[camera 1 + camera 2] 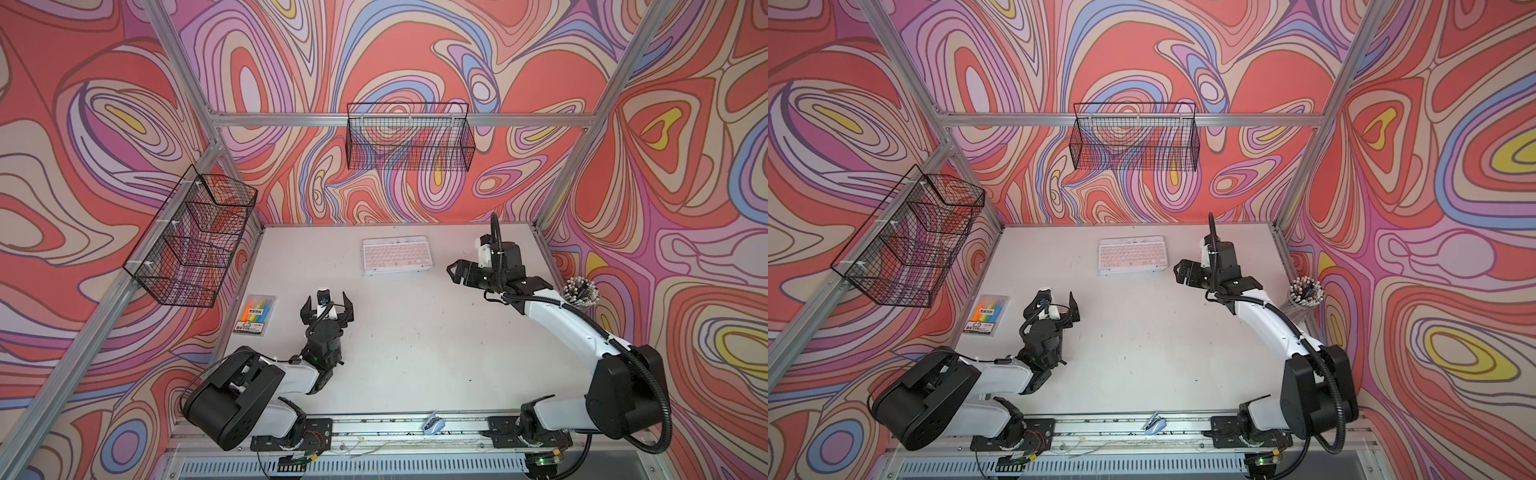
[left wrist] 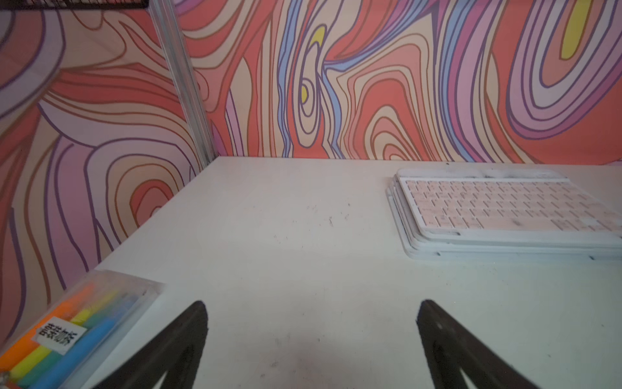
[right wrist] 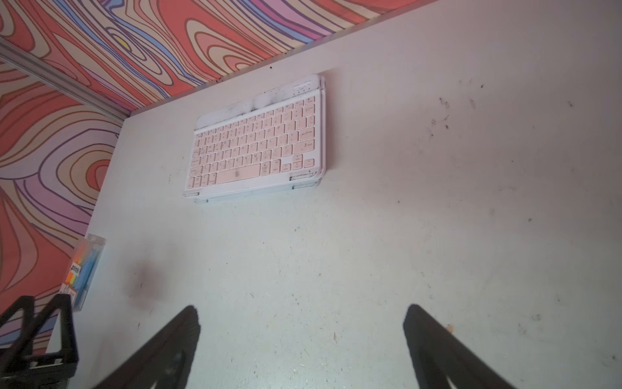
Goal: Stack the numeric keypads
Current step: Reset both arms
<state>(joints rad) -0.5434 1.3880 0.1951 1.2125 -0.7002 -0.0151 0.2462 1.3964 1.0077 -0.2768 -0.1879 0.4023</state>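
- Lying flat on the white tabletop (image 1: 415,353), the stack of slim, rectangular numeric keypads (image 1: 395,255) sits at the upper centre of the frame in both top views. A pink-keyed one is on top, and no loose keypad shows elsewhere.
- The right tool (image 1: 454,271) hovers just to the right of the stack without touching it. Its wrist view shows the jaws spread wide over bare tabletop, with nothing between them (image 3: 300,313).
- The left tool (image 1: 327,300) is at lower centre-left, well apart from the stack. It is also fully spread and empty.
- Stacking looks essentially done, so what remains is probably clearing away and perhaps squaring up the pile.
- To do that well, lift the right tool up and away before swinging it sideways, because a sideways brush could slide the top layers.
- The left wrist view shows the layered frames slightly staggered at the near-left corner. Any correction should be a gentle push on the edges from two opposite sides, not a pinch on one keypad.
- The frames look like smooth, clear hard plastic with rounded corners, so they probably slide easily on one another. The keys are low, matte pastel caps.
- The clear plastic packet of coloured highlighter pens (image 1: 257,312) at centre-left is no part of the pile and should be left where it is.
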